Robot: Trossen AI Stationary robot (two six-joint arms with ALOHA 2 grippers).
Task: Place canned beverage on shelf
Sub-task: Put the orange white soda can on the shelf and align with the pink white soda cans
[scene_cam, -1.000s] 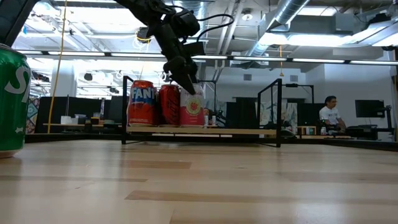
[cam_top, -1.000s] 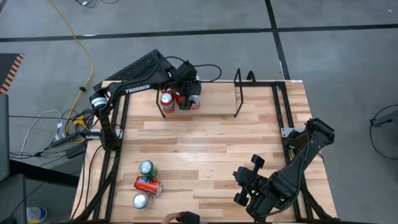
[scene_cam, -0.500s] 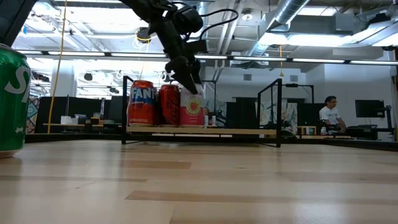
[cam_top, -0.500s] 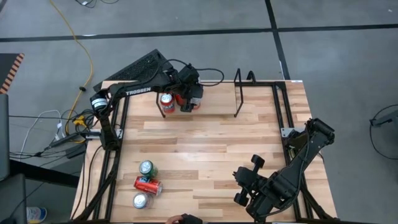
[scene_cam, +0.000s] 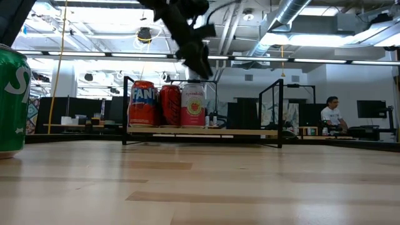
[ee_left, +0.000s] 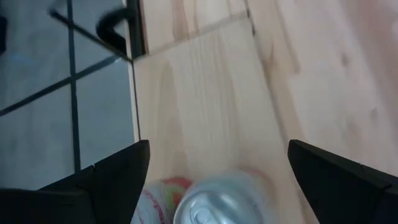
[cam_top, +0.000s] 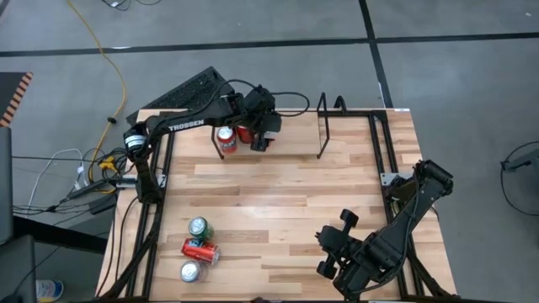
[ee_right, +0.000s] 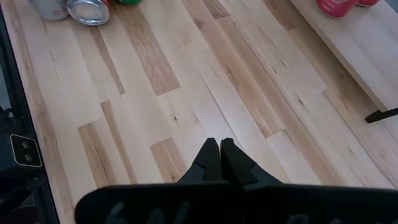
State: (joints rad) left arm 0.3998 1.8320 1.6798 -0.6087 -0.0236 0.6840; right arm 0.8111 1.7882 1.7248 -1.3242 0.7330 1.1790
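**Pink can on the shelf, left gripper open just above it**

The pink can (scene_cam: 193, 105) stands upright on the shelf (scene_cam: 203, 132), third in a row beside a red can (scene_cam: 170, 105) and a Fanta can (scene_cam: 142, 104); the row sits at about 11 o'clock on the table (cam_top: 278, 202). The left gripper (scene_cam: 201, 67) hangs just above the pink can, its fingers (ee_left: 112, 180) spread wide and holding nothing. The right gripper (ee_right: 219, 163) waits near 5 o'clock, fingers pressed together, empty.

Risks, as a judgement: the gripper is close over the can top, so a sideways or downward swing could clip it and topple the row, which stands can against can. Three more cans (cam_top: 199, 249) wait at 7 o'clock; the one lying on its side could roll when grasped.
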